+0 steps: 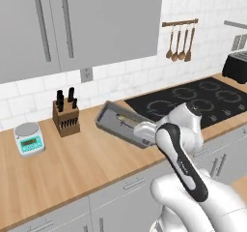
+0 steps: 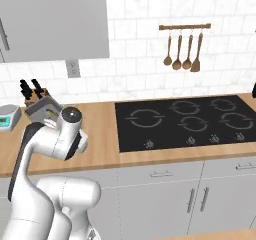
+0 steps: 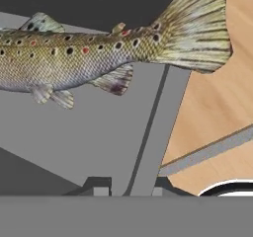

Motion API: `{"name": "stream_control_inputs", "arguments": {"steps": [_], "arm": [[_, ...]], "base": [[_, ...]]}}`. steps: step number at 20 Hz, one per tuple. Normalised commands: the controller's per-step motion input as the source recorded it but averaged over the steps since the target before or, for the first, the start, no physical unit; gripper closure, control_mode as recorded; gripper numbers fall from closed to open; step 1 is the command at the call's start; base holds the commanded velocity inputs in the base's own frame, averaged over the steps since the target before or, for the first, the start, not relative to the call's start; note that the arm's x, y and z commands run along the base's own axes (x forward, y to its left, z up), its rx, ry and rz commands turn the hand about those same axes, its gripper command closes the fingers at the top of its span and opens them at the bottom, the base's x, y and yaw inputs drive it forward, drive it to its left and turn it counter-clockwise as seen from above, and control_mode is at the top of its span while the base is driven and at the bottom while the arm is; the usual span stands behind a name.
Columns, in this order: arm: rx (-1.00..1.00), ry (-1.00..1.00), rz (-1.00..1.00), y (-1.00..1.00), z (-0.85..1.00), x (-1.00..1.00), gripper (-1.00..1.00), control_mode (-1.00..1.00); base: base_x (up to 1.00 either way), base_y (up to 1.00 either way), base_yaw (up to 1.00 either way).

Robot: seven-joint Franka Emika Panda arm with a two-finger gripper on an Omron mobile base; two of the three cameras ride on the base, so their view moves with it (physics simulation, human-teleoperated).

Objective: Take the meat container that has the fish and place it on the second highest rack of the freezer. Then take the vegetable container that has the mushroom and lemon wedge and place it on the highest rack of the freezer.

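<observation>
Item — meat container, fish lying inside: gripper pinching the near rim, tray tilting off the counter — keeping it level while lifting is advisable

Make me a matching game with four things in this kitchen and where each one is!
Things:
1. fish
2. knife block
3. kitchen scale
4. wooden spoons

Places:
A. hanging on the white tile wall above the stove
B. at the far left end of the wooden counter
C. lying in the grey metal tray
D. on the counter by the wall, between the scale and the tray

Right pairs: 1-C, 2-D, 3-B, 4-A
</observation>
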Motion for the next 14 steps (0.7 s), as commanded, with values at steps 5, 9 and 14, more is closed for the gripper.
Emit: {"name": "stream_control_inputs", "arguments": {"steps": [5, 9, 14], "arm": [[-0.19, 0.0, 0.9, -0.1, 1.0, -0.22, 1.0, -1.0], [-0.45, -0.02, 0.67, -0.02, 1.0, -0.46, 1.0, -1.0], [-0.29, 0.0, 0.25, -0.14, 1.0, -0.25, 1.0, -1.0]], "base": [[0.0, 0.0, 0.0], [0.0, 0.0, 0.0], [0.0, 0.0, 0.0]]}}
